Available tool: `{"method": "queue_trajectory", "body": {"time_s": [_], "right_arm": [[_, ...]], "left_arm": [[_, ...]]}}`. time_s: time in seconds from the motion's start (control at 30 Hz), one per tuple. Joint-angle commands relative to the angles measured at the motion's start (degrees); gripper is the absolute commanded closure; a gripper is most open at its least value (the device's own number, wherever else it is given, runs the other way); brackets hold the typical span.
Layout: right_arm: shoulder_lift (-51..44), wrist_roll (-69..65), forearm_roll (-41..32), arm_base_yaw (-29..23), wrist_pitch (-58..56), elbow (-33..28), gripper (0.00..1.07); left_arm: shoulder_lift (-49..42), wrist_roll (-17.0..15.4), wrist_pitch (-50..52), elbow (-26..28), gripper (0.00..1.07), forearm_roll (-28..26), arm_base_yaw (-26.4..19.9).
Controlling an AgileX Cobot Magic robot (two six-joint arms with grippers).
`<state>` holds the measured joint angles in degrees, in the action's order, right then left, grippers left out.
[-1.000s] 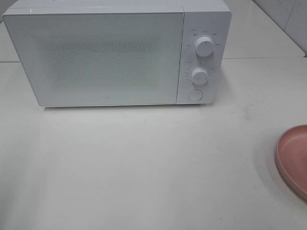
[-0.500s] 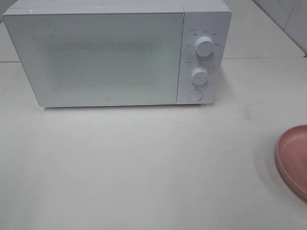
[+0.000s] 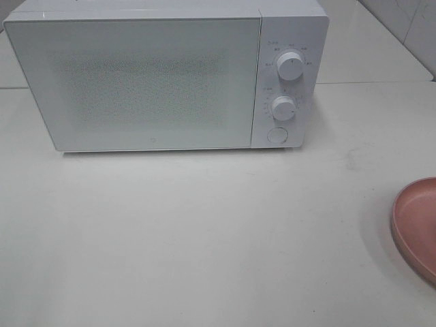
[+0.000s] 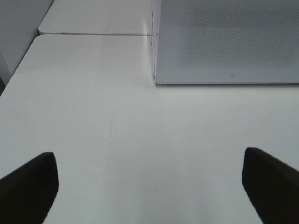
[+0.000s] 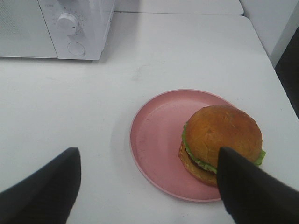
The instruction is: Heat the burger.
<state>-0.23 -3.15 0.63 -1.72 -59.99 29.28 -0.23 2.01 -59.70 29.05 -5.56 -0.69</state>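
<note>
The burger (image 5: pixel 222 137), with a golden-brown bun and green lettuce, sits on a round pink plate (image 5: pixel 154 140) in the right wrist view. My right gripper (image 5: pixel 149 186) is open, above and short of the plate, empty. In the exterior high view only the plate's edge (image 3: pixel 417 225) shows at the right; the burger is out of that view. The white microwave (image 3: pixel 163 75) stands at the back with its door shut. My left gripper (image 4: pixel 149 186) is open and empty over bare table in front of the microwave's left corner (image 4: pixel 224 42).
The microwave has two white knobs (image 3: pixel 291 67) and a round button (image 3: pixel 276 135) on its right panel. The white table (image 3: pixel 204 231) stretches in front of it. The table's right edge (image 5: pixel 280 84) lies just beyond the plate.
</note>
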Motion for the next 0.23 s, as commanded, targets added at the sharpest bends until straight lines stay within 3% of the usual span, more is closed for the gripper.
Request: {"method": "queue_trajectory", "body": {"time_s": [0.03,0.23], "right_arm": [[-1.15,0.06,-0.06,0.29,0.23,-0.06,0.31],[-1.15,0.06,-0.06,0.29,0.23,-0.06,0.31]], "left_arm": [[-1.55,-0.46,0.23,-0.34,0.06,-0.23,-0.11],[-1.55,-0.46,0.23,-0.34,0.06,-0.23,-0.11]]}}
